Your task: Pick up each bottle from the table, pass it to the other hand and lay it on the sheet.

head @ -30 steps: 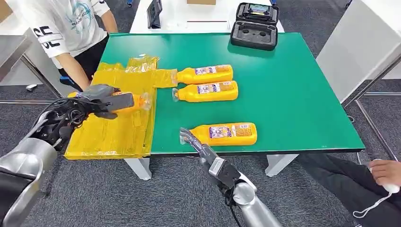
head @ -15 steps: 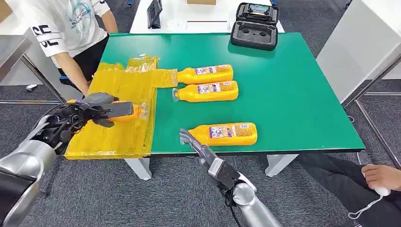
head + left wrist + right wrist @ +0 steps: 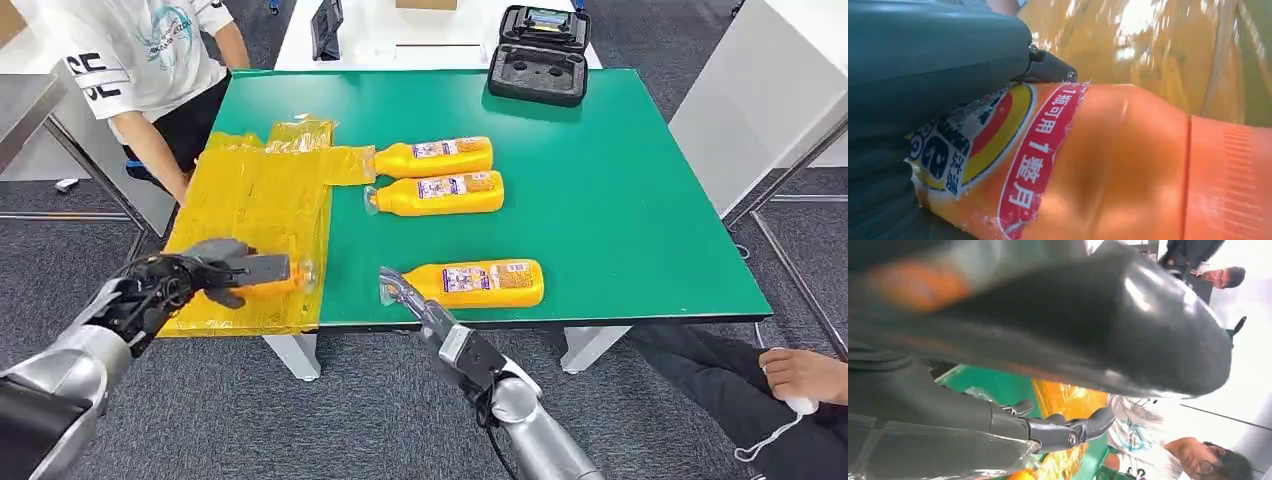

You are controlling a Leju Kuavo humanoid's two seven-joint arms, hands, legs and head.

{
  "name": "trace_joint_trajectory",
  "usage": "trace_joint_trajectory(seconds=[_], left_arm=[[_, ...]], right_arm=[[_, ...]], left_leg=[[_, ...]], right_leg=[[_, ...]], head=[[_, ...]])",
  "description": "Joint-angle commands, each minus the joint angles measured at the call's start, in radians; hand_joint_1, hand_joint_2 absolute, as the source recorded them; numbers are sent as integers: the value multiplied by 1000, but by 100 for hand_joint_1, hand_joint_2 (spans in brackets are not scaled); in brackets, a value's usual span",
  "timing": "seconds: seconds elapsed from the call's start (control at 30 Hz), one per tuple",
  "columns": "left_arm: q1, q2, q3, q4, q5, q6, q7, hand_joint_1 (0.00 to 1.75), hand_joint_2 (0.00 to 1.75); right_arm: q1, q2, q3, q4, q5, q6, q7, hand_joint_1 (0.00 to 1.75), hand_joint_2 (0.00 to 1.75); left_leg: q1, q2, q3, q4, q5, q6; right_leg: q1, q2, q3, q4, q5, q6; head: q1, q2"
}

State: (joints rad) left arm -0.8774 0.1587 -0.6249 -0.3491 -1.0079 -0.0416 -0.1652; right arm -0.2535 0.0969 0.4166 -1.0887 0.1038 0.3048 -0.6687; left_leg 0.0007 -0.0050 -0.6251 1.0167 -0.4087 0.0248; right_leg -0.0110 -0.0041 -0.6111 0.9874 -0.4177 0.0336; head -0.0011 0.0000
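I am seeing my left hand point(image 3: 215, 272) carrying its orange bottle point(image 3: 283, 272) nearer along the yellow sheet point(image 3: 260, 200) than a second ago, fingers wrapped round it, so laying down looks close. My right hand point(image 3: 402, 291), fingers loosely apart and holding nothing, is hovering beside the nearest bottle point(image 3: 480, 282); the held label is reading "1瓶可用1整月".

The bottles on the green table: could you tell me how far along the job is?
Nothing lies released on the yellow sheet yet. The left hand holds one bottle low over the sheet's near edge. Three bottles remain on the table; the right hand is by the nearest one's cap.
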Motion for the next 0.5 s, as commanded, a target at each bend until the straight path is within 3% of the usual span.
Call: trace_joint_trajectory(seconds=[0.03, 0.5], left_arm=[[0, -21, -8, 64, 1, 1, 8, 175, 175], [-14, -46, 4, 66, 0, -3, 24, 175, 175]], right_arm=[[-74, 8, 21, 112, -2, -2, 1, 0, 0], [-126, 19, 18, 151, -9, -3, 14, 0, 0]], left_leg=[[1, 2, 5, 0, -2, -1], [0, 0, 2, 0, -1, -1]], right_leg=[[1, 2, 5, -1, -1, -1], [0, 1, 2, 0, 0, -1]], head=[[0, 0], [0, 0]])
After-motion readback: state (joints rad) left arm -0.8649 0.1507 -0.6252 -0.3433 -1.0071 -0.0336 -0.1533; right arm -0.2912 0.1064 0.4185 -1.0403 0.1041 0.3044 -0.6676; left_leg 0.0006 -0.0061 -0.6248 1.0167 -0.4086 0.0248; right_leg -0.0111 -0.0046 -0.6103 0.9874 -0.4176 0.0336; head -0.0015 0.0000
